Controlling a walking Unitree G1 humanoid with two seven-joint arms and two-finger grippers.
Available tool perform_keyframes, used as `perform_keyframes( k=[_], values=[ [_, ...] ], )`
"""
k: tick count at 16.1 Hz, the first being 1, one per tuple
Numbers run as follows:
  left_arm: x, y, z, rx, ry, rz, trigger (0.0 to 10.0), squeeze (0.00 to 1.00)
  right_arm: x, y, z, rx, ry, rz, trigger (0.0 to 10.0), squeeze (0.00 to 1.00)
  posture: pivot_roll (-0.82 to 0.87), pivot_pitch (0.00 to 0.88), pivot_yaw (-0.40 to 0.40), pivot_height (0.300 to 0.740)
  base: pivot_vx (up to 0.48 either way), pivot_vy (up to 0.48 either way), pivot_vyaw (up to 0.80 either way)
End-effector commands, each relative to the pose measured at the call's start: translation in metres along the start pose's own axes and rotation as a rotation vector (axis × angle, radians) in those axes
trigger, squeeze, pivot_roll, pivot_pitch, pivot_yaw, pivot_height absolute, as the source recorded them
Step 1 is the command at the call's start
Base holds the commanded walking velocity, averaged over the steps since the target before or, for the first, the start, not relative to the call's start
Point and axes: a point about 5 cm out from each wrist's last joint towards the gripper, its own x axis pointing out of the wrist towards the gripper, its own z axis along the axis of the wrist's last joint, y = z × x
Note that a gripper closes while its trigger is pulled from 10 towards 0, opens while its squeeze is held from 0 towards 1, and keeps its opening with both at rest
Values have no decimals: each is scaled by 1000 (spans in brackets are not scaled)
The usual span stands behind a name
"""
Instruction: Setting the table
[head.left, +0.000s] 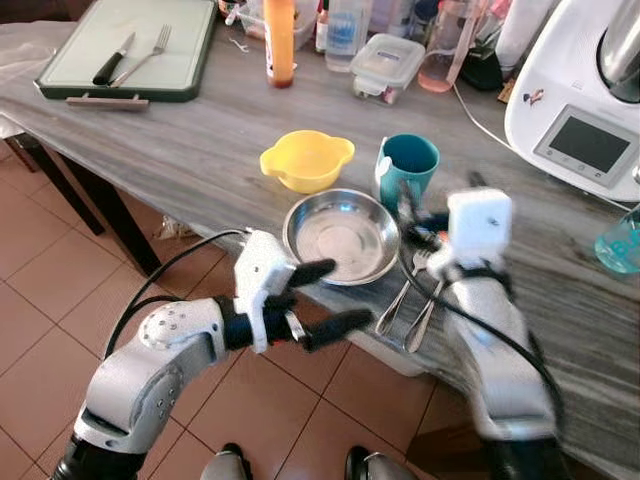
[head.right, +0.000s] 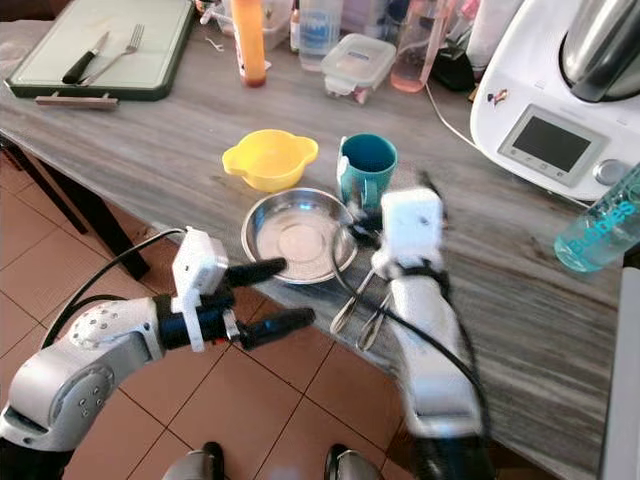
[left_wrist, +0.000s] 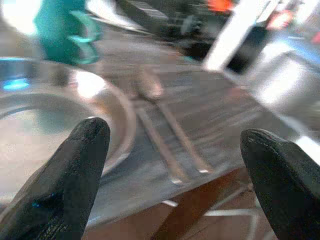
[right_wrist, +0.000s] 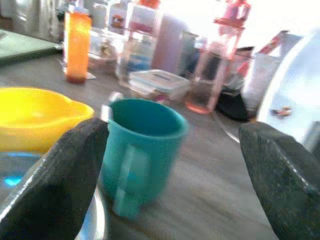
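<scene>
A grey wood-grain desk (head.left: 180, 150) runs across the scene, with terracotta floor tiles (head.left: 40, 330) below its near edge. A place setting sits close to that edge: a round shiny steel plate (head.left: 342, 237), a teal plastic mug with a handle (head.left: 408, 168) just behind it, a yellow plastic bowl with two small handles (head.left: 306, 159) beside the mug, and two pieces of steel cutlery (head.left: 410, 305) lying just to the right of the plate, their handles reaching the desk edge.

The left hand (head.left: 322, 296) hovers at the near edge in front of the plate, released, its two black fingers (left_wrist: 75, 175) spread wide and holding nothing. The upper finger lies over the plate's near rim; it does not touch the plate. The right hand (right_wrist: 172, 165) sits low over the desk between the cutlery and the mug, also released and empty, its fingers wide apart with the mug framed between them.

Farther back lie a green cutting board carrying a black-handled knife and a steel fork (head.left: 130, 50), an orange bottle (head.left: 279, 40), a clear lidded food box (head.left: 387, 66) and a white kitchen machine with a screen (head.left: 580, 110).

Risks, as a judgement: the right arm lies over the cutlery, so drawing it back carelessly could sweep the pieces onto the floor; a forward push could tip the mug; the left finger could nudge the plate into the mug
</scene>
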Motion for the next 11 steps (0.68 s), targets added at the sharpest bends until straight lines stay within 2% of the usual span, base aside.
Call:
perform_keyframes(
  k=[1, 4, 5, 8, 11],
  values=[
    [-3, 2, -2, 4, -7, 27, 10000, 0, -4, -5, 6, -15, -14, -9, 10000, 1000, 179, 178, -69, 740, 0, 0, 0],
    [-6, 0, -5, -36, -48, 69, 10000, 0, -31, -23, 0, -59, 32, -86, 10000, 1000, 161, 161, -74, 740, 0, 0, 0],
    [-6, -1, -5, -36, -48, 71, 10000, 0, -34, -24, 0, -68, 35, -94, 10000, 1000, 158, 159, -74, 740, 0, 0, 0],
    [-6, -1, -4, -40, -75, 93, 10000, 0, -60, -39, -6, -117, 89, -145, 10000, 1000, 148, 152, -80, 740, 0, 0, 0],
    [-7, 5, -2, -26, -96, 170, 10000, 0, -79, -43, -8, -138, 129, -158, 10000, 1000, 139, 149, -83, 740, 0, 0, 0]
  ],
)
